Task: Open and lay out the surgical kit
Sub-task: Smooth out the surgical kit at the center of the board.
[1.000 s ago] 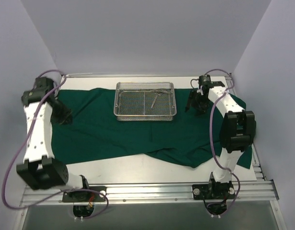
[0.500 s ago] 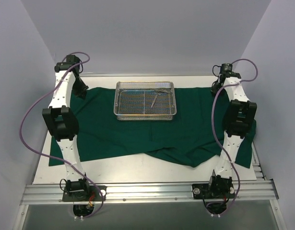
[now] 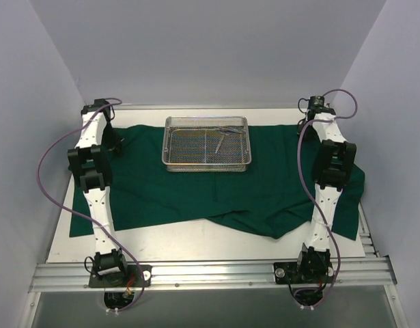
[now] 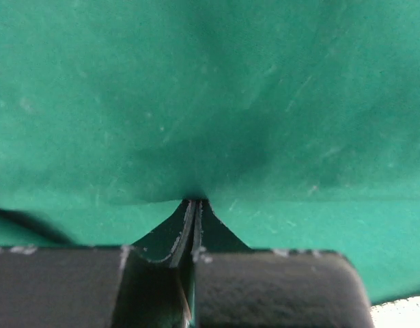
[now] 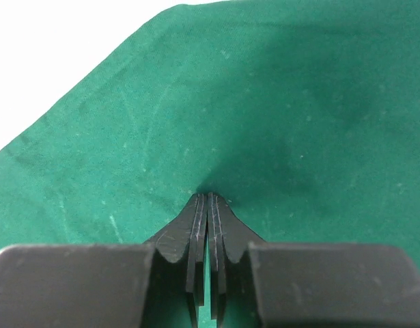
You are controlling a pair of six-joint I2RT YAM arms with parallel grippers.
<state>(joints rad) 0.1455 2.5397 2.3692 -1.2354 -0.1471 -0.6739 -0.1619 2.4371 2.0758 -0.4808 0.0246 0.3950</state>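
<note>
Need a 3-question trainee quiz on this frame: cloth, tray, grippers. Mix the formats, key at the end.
1. True or false: the wire-mesh tray sits on the green cloth.
2. The instruments lie: A) inside the tray; B) on the cloth beside the tray; C) under the cloth.
3. Fill in: the left gripper and the right gripper are each shut on a pinch of the ____.

Key: 1 true; 2 A; 3 cloth.
</note>
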